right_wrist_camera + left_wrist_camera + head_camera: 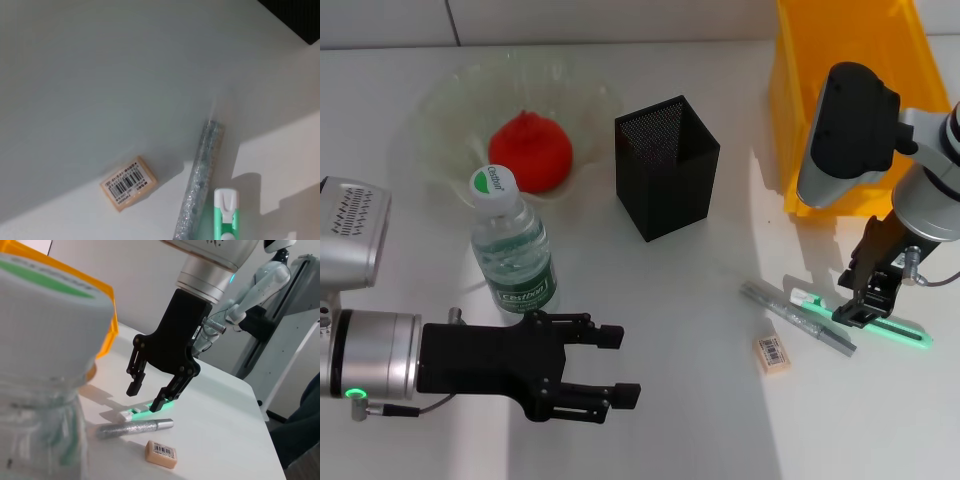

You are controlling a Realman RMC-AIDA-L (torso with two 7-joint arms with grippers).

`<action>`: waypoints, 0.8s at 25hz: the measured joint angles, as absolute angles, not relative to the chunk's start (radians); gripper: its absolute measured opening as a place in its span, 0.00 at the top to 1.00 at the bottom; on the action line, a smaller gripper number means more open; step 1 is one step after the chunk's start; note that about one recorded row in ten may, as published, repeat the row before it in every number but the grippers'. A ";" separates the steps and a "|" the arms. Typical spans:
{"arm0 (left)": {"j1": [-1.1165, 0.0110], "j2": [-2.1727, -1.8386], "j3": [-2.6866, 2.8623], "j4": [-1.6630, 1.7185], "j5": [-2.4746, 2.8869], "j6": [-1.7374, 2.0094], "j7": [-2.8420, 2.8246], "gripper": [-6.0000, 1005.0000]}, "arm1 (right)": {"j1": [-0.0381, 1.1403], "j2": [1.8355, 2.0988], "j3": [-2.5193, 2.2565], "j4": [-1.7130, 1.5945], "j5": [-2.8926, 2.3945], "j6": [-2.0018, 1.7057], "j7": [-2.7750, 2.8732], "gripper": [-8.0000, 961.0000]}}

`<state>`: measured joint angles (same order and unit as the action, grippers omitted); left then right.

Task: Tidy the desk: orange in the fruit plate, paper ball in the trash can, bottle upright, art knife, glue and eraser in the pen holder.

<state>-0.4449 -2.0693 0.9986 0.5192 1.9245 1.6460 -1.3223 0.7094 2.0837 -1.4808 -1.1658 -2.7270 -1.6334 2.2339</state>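
My right gripper (865, 305) is open and hangs low over the green art knife (885, 326) on the table's right; the left wrist view shows its fingers (134, 386) apart, straddling the knife (134, 413). The silver glue pen (796, 316) and the tan eraser (772, 354) lie just left of the knife; both show in the right wrist view, glue (200, 185) and eraser (128, 183). The bottle (512, 250) stands upright. The orange (530, 150) sits in the fruit plate (440, 120). My left gripper (620, 366) is open and empty, near the bottle. No paper ball is in view.
The black mesh pen holder (665, 170) stands at the table's middle. A yellow bin (850, 60) stands at the back right, behind my right arm. The bottle fills the near side of the left wrist view (40, 390).
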 joint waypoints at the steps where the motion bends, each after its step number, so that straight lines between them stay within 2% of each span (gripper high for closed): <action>1: -0.445 -2.069 0.999 0.519 1.925 1.643 -1.322 0.23 | 0.707 2.084 -1.488 -1.166 -2.727 -1.630 2.234 0.41; 9: -0.446 -2.069 1.000 0.518 1.925 1.636 -1.322 0.23 | 0.700 2.086 -1.531 -1.164 -2.726 -1.607 2.239 0.53; 20: -0.446 -2.069 1.000 0.505 1.925 1.626 -1.315 0.23 | 0.699 2.086 -1.562 -1.155 -2.722 -1.595 2.251 0.61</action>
